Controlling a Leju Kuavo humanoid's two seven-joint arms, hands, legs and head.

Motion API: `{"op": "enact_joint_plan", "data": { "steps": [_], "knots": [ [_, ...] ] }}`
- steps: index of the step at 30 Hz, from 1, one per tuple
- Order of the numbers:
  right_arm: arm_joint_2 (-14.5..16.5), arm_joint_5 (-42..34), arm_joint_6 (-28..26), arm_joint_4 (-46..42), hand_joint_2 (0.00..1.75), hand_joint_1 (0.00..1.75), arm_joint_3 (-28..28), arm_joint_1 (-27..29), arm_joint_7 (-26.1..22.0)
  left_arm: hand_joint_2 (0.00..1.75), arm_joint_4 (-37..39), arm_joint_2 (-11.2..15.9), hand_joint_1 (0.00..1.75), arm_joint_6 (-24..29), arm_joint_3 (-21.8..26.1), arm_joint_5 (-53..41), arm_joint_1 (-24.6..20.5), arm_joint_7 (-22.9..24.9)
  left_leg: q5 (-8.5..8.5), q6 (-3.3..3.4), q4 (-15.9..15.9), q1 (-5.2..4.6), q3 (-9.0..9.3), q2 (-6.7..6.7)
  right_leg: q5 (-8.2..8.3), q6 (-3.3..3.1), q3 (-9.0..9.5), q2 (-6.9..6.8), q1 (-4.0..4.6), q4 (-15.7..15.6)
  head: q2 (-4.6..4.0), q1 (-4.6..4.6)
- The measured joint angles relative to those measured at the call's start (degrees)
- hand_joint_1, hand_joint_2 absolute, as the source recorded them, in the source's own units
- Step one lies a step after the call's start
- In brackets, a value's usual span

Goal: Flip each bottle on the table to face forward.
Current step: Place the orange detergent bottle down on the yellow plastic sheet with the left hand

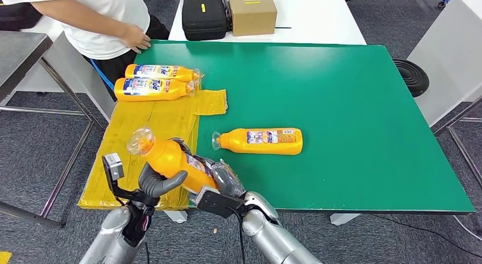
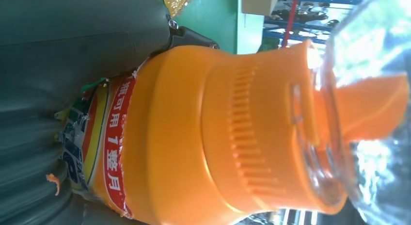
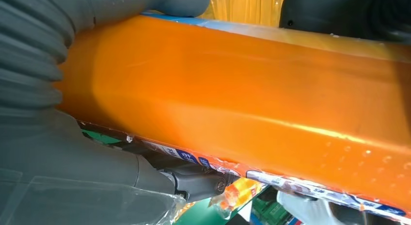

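An orange bottle (image 1: 173,159) with a clear cap hangs tilted above the table's near-left corner, cap pointing up and left. My left hand (image 1: 159,181) grips its body near the neck, and my right hand (image 1: 224,181) holds its lower end. Up close, the left wrist view shows the bottle's neck and cap (image 2: 252,133), and the right wrist view its plain orange side (image 3: 242,94). A third bottle (image 1: 261,140) lies on the green table (image 1: 352,104) with its label up. Two more bottles (image 1: 162,72) (image 1: 153,89) lie side by side on the yellow sheet (image 1: 153,127), labels up.
A person in a white shirt (image 1: 96,19) stands at the far left, one hand (image 1: 136,37) resting on the table corner. A black case (image 1: 203,16) and a cardboard box (image 1: 252,11) sit on the white table behind. The green table's right half is bare.
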Motion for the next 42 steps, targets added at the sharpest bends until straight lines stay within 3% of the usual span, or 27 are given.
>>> {"op": "enact_joint_plan", "data": {
  "steps": [4,8,13,17,27,36,42],
  "knots": [
    [0.2,0.1,0.2,0.3,1.75,1.73,0.4,-0.2,0.0,1.75,-0.6,0.1,1.75,-0.2,0.2,0.4,0.6,-0.4,0.00,0.00,0.0,0.00,0.00,0.00,0.00,0.00,0.00,0.00,0.00,0.0,0.00,0.00],
    [0.3,0.5,0.3,0.7,1.75,0.17,0.7,-0.4,0.1,1.75,-1.3,0.1,1.75,-0.3,0.3,0.4,1.0,-0.7,0.00,0.00,0.0,0.00,0.00,0.00,0.00,0.00,-0.01,0.00,0.00,0.0,0.00,0.00],
    [0.2,1.1,0.1,1.5,1.75,0.13,0.8,-0.4,1.0,1.75,-2.0,0.2,1.75,-0.4,0.6,0.2,1.0,-1.1,0.00,0.00,0.0,0.00,-0.01,0.00,0.00,0.00,0.00,0.00,0.00,0.0,0.00,0.00],
    [0.2,1.2,0.0,2.0,0.00,0.00,0.8,-0.4,1.2,1.75,-2.3,0.2,1.75,-0.5,0.7,0.1,1.1,-1.3,0.00,0.00,0.0,0.00,-0.01,0.00,0.00,0.00,-0.01,0.00,0.00,0.0,0.00,0.01],
    [-0.3,2.6,-1.3,2.6,0.00,0.00,0.7,-0.4,3.2,1.75,-2.9,0.2,1.75,2.2,1.4,-4.2,1.1,-2.2,0.00,0.00,0.0,0.00,-0.01,0.00,0.00,0.00,-0.01,0.00,0.00,0.0,0.00,0.01],
    [-2.7,5.0,-0.5,-4.8,0.00,0.00,0.0,3.9,4.7,1.75,-3.2,1.0,1.75,21.2,5.0,-23.3,-0.3,-3.7,0.00,0.00,0.0,0.01,-0.01,0.00,0.00,0.00,-0.04,0.00,0.01,0.0,0.00,0.01],
    [-5.6,6.2,2.2,-13.6,0.00,0.00,-0.3,7.6,5.6,1.75,-2.0,3.1,1.75,26.6,9.2,-29.6,-3.5,-3.7,0.01,0.00,0.0,0.01,-0.01,0.01,0.01,0.00,-0.04,0.01,0.01,0.0,0.00,0.01]
  ]
}}
